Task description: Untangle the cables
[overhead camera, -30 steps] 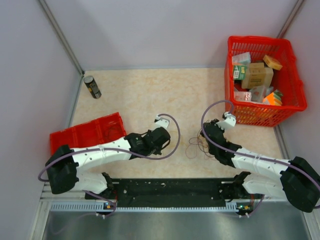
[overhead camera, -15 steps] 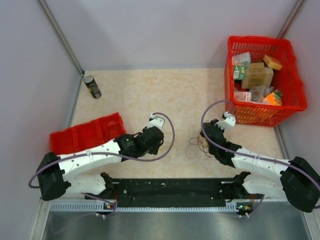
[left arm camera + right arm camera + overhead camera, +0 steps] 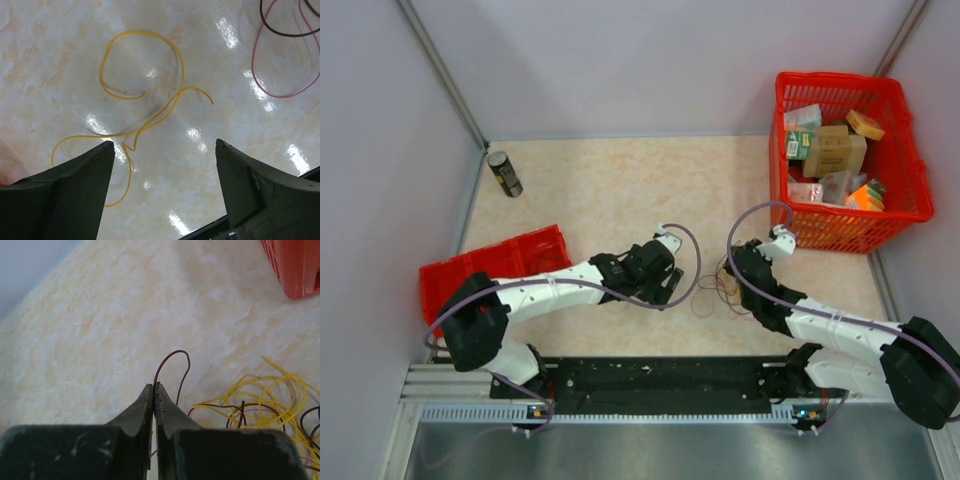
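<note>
The cables (image 3: 718, 290) are a little bunch of thin loops on the bench (image 3: 610, 190), lower middle of the overhead view, right between the two arms. The right claw (image 3: 154, 386) is pinched tight on a brown wire (image 3: 172, 352) that arches up just past its tips. The rest of the yellow and brown heap sits at the lower right of that wrist view. The left claw (image 3: 164, 145) is spread wide with nothing in it, hanging over a loose yellow wire (image 3: 178, 94) curled on the bench, with a pink loop (image 3: 253, 70) in the upper right corner. There's a red basket (image 3: 775, 160) of boxes at upper right, a flat red crate (image 3: 500, 262) on the left, and a small can (image 3: 503, 172) at upper left.
</note>
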`<state>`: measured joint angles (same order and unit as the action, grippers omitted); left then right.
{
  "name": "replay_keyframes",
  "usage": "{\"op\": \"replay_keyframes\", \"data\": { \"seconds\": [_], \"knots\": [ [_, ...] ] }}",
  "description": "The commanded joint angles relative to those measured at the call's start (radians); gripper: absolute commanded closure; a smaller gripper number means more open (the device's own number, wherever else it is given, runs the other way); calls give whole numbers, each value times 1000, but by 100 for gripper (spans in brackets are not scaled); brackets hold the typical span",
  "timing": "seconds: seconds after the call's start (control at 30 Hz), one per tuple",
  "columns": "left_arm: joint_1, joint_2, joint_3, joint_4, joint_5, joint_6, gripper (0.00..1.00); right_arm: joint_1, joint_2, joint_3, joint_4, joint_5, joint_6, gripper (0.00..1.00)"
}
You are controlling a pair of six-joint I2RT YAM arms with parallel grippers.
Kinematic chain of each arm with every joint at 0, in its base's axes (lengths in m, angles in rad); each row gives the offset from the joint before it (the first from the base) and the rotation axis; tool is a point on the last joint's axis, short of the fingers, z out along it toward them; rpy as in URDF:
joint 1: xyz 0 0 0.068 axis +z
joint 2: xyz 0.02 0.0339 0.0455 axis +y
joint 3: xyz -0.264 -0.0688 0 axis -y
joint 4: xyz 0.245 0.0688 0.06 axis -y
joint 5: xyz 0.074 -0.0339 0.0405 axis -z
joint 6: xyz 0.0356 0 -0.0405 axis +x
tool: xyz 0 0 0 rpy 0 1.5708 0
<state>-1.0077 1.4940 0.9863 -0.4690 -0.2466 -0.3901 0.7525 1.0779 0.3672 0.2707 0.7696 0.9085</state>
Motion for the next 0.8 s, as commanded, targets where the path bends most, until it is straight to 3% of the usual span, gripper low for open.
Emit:
{"op": "replay_keyframes", "data": {
  "seconds": [0.0,0.23,0.33,0.43,0.67,0.77],
  "knots": [
    [15,12,-31,96,69,152,13,-39,-32,-22,58,-44,1,100],
    [40,170,32,119,26,217,13,-53,-29,-24,61,-65,1,100],
    [43,239,58,135,50,209,18,-58,-27,-24,67,-70,1,100],
    [41,273,69,145,47,185,33,-59,-21,-22,68,-75,1,100],
    [43,284,69,107,-46,108,100,-64,-13,-16,68,-89,0,100],
    [46,229,42,98,-51,80,100,-71,-15,-16,68,-95,0,100]
  ]
}}
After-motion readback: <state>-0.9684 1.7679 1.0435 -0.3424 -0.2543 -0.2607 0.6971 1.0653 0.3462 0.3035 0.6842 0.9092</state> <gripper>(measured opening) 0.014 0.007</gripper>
